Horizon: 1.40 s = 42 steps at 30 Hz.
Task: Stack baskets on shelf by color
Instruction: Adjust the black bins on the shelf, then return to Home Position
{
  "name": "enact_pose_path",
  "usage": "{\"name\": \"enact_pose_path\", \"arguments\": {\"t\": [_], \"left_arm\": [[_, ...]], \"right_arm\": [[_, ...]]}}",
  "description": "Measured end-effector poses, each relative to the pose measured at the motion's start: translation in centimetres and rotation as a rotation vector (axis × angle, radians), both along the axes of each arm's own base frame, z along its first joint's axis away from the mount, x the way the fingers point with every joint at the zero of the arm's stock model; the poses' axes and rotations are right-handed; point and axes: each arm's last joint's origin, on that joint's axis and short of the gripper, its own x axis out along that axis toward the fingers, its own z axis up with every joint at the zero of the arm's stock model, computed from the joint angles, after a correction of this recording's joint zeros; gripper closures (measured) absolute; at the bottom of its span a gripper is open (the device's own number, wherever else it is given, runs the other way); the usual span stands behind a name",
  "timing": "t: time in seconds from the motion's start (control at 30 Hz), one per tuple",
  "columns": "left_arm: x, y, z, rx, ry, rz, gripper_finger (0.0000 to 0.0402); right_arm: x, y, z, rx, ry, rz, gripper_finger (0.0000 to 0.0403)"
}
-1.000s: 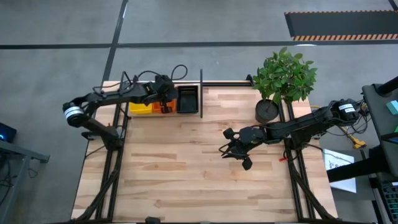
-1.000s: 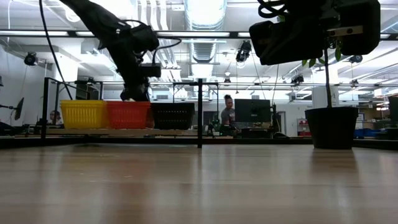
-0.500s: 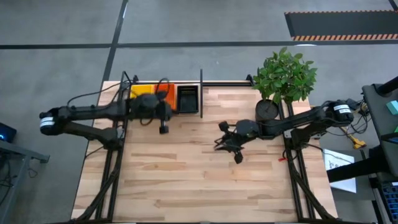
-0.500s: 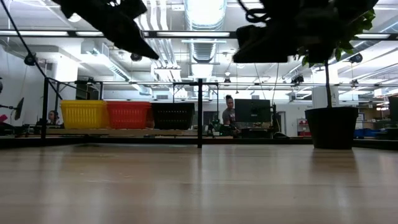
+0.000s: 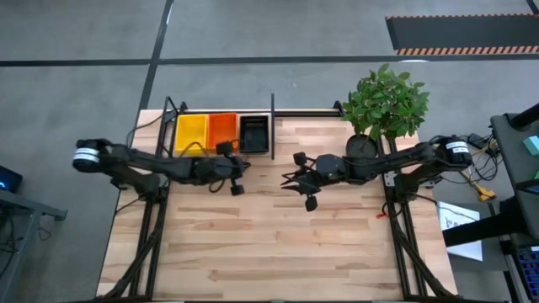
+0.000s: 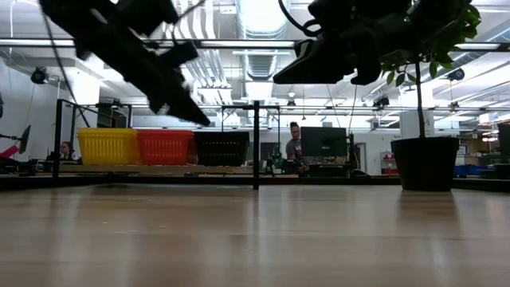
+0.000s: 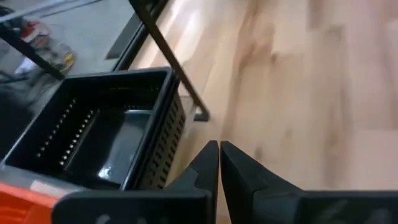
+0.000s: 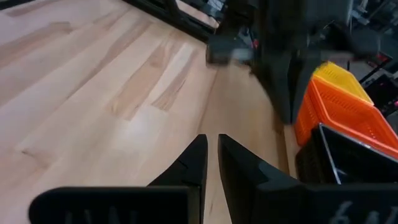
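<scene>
Since the earlier frames the left gripper has drawn away from the baskets on the shelf and swung out over the table, and the right gripper has slid from mid-table toward the shelf side. In the high view the left one now hangs just off the 6 o'clock side of the baskets, with the right one across a small gap at its 3 o'clock.

The left jaws are pressed together with nothing between them, as the left wrist view shows. The right jaws stand a narrow slit apart and also carry nothing.

Three stacks sit side by side on the shelf, in the bay left of the divider post: the yellow basket at the 9 o'clock end, the orange basket in the middle, and the black basket against the post. I see no loose basket on the table, so the sorting looks finished or nearly so; how many are nested in each stack I cannot tell.

The step in hand seems to be a withdrawal. To do it well, I would lift both arms clear before moving them sideways, keep the left fingers away from the black basket's rim, and keep the right arm off the potted plant at the table's 1 o'clock corner.
</scene>
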Motion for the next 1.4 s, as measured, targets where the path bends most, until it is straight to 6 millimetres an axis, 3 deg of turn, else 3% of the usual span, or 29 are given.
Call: {"name": "enact_pose_path", "arguments": {"t": [0.27, 0.57, 0.73, 0.83, 0.97, 1.07, 1.23, 1.4], "left_arm": [[3.1, 1.9, -2.1, 0.151, 0.149, 0.173, 0.0402], [3.3, 3.1, -2.0, 0.159, 0.152, 0.220, 0.0402], [3.3, 2.7, -1.4, 0.129, 0.118, 0.170, 0.0402], [2.8, 1.5, 0.2, 0.085, 0.075, -0.001, 0.0402], [0.7, -0.6, 3.5, 0.068, -0.019, -0.330, 0.0401], [-2.1, -1.2, 5.0, 0.094, -0.111, -0.373, 0.0401], [-7.0, -1.2, 4.8, 0.094, -0.230, -0.355, 0.0401], [-10.3, -1.2, 3.6, 0.118, -0.374, -0.347, 0.0402]], "right_arm": [[-0.2, 0.0, -0.2, 0.008, 0.029, -0.002, 0.0371], [-0.3, 0.0, -0.4, 0.028, 0.059, -0.010, 0.0371], [-0.3, 0.0, -0.5, 0.028, 0.069, -0.011, 0.0371], [-0.5, 0.0, -0.9, 0.028, 0.110, -0.011, 0.0371], [-0.9, 0.1, -1.5, 0.038, 0.138, 0.009, 0.0376], [-1.9, 0.1, -1.6, 0.038, 0.136, 0.013, 0.0390], [-4.0, 0.0, -1.7, 0.028, 0.042, 0.017, 0.0394], [-6.7, -0.3, -1.9, 0.031, -0.038, 0.002, 0.0394]]}}
